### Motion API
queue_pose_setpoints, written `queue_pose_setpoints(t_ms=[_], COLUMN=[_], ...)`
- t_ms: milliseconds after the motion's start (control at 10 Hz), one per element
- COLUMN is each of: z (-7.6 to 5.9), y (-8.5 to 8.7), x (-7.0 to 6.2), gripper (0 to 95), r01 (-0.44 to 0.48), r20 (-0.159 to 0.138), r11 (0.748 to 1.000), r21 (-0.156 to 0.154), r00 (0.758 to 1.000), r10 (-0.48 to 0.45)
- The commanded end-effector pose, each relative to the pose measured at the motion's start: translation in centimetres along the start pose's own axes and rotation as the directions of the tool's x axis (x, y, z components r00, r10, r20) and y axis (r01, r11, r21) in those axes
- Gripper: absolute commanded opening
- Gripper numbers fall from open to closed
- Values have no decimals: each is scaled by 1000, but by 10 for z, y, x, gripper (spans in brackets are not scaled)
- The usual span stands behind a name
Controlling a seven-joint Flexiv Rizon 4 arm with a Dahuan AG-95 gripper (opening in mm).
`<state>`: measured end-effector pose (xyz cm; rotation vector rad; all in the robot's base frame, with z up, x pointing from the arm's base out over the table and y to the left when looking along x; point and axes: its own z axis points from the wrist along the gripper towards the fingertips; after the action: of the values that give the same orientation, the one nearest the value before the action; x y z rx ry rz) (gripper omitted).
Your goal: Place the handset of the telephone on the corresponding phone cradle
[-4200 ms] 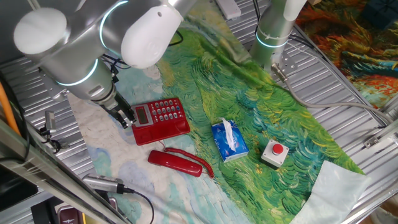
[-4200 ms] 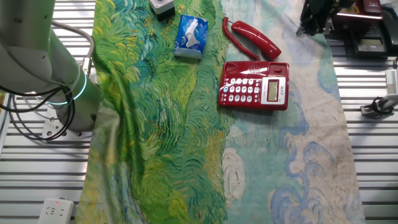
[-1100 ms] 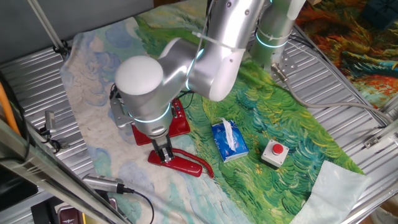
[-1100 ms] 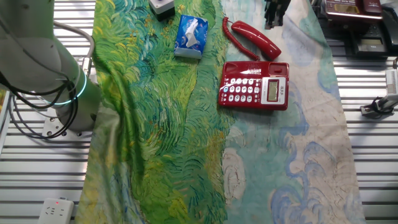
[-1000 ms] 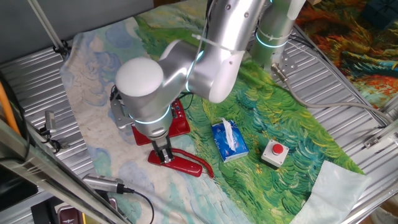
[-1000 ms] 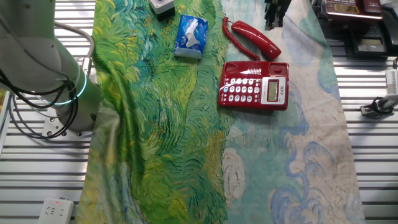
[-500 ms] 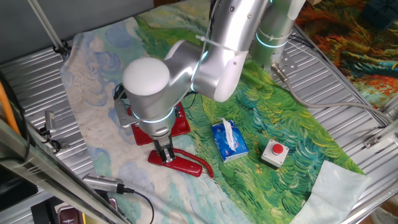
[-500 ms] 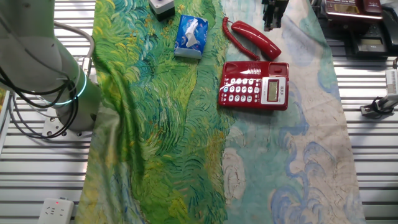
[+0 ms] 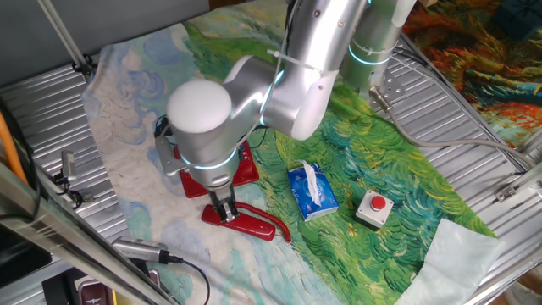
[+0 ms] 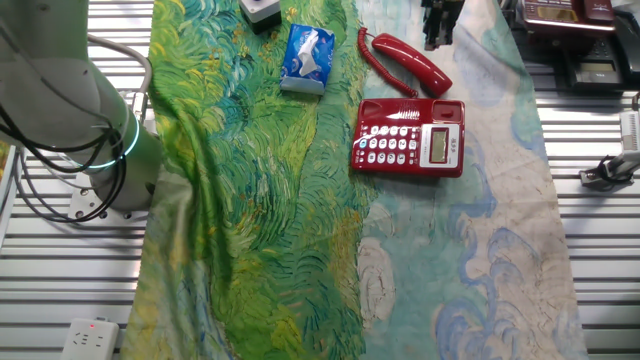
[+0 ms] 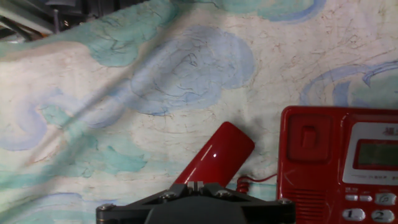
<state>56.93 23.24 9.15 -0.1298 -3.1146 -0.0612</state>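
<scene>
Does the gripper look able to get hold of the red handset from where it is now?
Probably yes. The gripper is right over one end of the handset, which lies bare on the cloth beside the telephone, nothing on top of it. Whether the fingers already touch it is unclear.

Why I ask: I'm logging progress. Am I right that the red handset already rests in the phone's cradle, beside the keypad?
Not right. The handset lies on the cloth apart from the telephone; its cradle is empty, as the hand view shows.
</scene>
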Motion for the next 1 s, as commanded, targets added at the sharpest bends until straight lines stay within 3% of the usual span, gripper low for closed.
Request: queue_pose_setpoints(t_ms=[100,600,700,1000], z=[0,0,5,18], y=[1,1,1,-2], x=[-2,-2,-1,5], gripper=[0,0,0,0], r01=[42,42,38,34], r20=[-120,-126,-82,-36], r11=[999,999,999,999], r21=[12,12,8,8], r00=[992,991,996,999], r10=[-40,-40,-37,-33])
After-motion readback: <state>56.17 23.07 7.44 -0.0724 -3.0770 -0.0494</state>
